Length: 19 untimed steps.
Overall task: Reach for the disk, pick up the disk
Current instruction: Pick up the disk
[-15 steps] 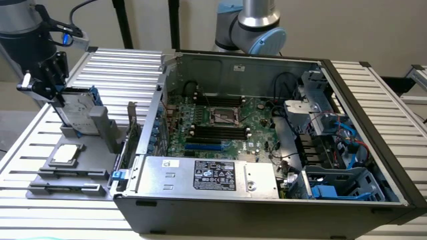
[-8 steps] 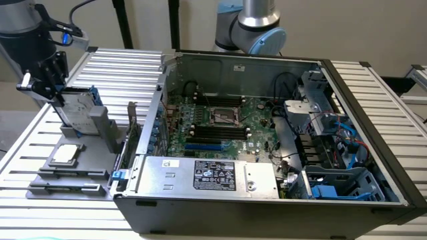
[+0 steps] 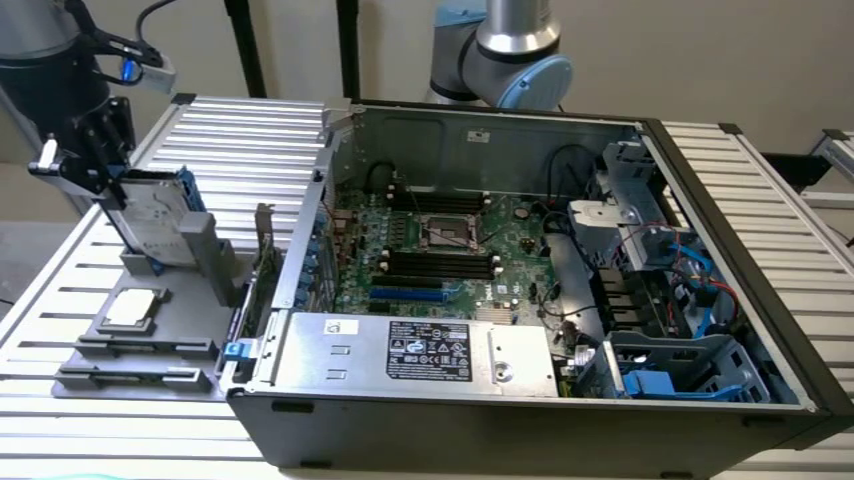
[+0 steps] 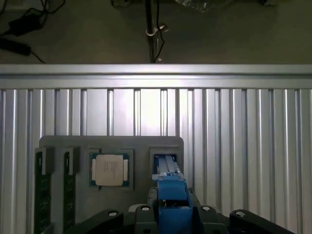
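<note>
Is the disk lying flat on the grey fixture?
No, the disk stands on edge in the grey fixture, the gripper at its upper end.

The arm (image 3: 40, 45) hangs down at the exterior view's left, and its end effector (image 3: 104, 180) points down, its black fingers pinching the disk (image 3: 155, 215) by its top edge

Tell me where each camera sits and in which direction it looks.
Exterior view: off the arm, looking down on the open computer case and slatted table; the arm and gripper show at the exterior view's left.
Wrist view: on the wrist, looking at the grey holder; parts of the gripper show.
Both share the disk, the chip, the holder and the table.
</note>
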Available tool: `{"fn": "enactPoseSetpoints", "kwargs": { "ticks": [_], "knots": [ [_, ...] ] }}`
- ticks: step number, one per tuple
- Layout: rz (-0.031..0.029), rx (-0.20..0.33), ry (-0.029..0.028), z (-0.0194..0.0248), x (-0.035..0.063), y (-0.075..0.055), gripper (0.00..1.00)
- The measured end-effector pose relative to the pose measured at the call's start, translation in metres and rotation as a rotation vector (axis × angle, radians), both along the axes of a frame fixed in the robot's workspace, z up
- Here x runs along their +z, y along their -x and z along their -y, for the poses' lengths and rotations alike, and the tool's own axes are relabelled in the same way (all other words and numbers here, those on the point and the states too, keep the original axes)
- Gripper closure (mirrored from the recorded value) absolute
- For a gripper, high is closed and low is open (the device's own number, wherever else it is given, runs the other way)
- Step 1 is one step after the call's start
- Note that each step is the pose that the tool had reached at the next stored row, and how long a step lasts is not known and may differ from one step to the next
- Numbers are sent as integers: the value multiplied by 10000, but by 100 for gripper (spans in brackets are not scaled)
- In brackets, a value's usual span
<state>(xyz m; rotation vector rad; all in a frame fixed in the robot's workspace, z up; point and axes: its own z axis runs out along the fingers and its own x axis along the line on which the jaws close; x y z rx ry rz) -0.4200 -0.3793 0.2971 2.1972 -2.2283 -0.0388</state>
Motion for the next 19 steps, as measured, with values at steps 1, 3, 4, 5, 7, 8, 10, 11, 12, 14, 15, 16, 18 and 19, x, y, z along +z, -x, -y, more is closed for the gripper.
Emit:
{"fn": "enactPoseSetpoints", "kwargs": {
  "ticks": [1,3,4,5,7,8,10,11,12,14,15,16,18,19],
  "knots": [
    [0,1,0,0,17,-1,67],
    [0,0,0,0,62,-3,67],
    [0,0,-1,0,86,-4,67],
    [1,0,-1,0,116,-6,67],
    [-1,0,0,0,184,-10,67],
    [0,1,0,0,224,-13,67],
    [0,1,1,1,314,-20,67],
    [2,1,-1,0,359,-24,67],
    [-2,0,1,0,405,-28,67],
    [1,1,-1,0,493,-37,67],
    [-1,0,0,0,538,-41,67],
    [1,1,-1,0,584,-48,67],
    [-1,1,0,1,675,-64,67],
    [0,1,0,2,722,-75,67]
  ]
}}
